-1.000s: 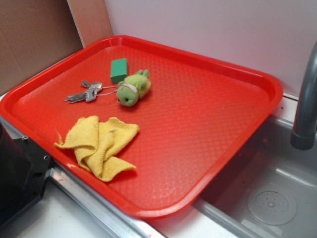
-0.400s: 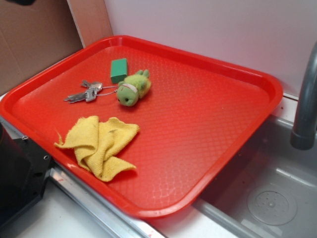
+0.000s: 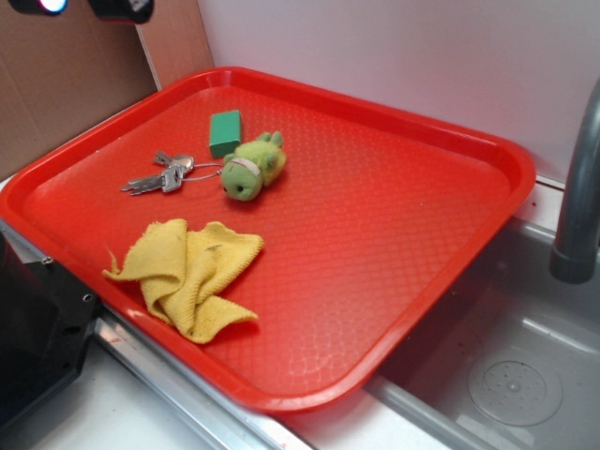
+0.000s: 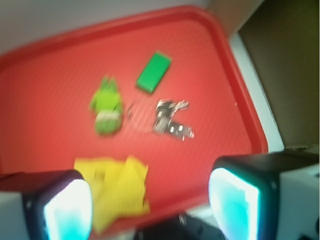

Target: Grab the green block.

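The green block (image 3: 225, 132) (image 4: 153, 72) lies flat on the red tray (image 3: 422, 244) (image 4: 50, 75) near its far left side, just beside a fuzzy yellow-green plush keychain (image 3: 252, 166) (image 4: 107, 106). My gripper (image 3: 82, 6) (image 4: 150, 205) shows only as fingertips at the top left corner of the exterior view, high above the tray and well away from the block. In the wrist view its two glowing pads (image 4: 67, 210) stand wide apart with nothing between them, so it is open.
A bunch of keys (image 3: 161, 174) (image 4: 171, 120) on a ring lies left of the plush. A crumpled yellow cloth (image 3: 187, 272) (image 4: 117, 192) sits at the tray's near left. A sink basin (image 3: 506, 366) and a grey faucet pipe (image 3: 579, 197) are at right, a black object (image 3: 37, 328) at lower left.
My gripper has come into the exterior view at the top left corner; a second ago it was out of sight. Nothing on the tray has moved.
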You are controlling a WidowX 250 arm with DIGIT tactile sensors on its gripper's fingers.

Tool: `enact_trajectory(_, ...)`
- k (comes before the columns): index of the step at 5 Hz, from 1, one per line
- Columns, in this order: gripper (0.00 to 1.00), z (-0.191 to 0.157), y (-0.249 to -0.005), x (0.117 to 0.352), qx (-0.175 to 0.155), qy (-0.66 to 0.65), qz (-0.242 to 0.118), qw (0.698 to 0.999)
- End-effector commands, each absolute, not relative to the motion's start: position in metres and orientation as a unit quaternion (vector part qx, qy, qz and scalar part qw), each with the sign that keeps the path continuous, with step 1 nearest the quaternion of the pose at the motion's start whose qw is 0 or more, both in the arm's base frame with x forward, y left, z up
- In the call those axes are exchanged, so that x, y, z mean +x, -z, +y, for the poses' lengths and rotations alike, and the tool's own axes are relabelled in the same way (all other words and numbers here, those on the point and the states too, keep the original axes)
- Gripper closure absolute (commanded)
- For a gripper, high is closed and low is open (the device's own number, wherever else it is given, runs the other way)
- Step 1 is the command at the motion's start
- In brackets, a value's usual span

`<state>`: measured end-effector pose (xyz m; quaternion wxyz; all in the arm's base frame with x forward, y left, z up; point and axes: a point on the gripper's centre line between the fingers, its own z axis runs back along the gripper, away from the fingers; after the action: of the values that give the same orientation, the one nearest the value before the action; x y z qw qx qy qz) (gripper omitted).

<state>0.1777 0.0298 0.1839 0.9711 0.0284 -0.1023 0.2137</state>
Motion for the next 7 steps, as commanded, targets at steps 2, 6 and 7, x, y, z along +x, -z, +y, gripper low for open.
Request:
enact_trajectory(2, 0.00, 0.081, -0.133, 0.222, 0.071, -0.419, -0.156, 0.892)
enact_trajectory(6, 0.00, 0.112, -0.044, 0.286, 0.076, -0.478, -0.154, 0.861)
enact_trajectory(7, 0.00, 0.113, -0.029, 0.294, 0.058, -0.475, -0.138, 0.867)
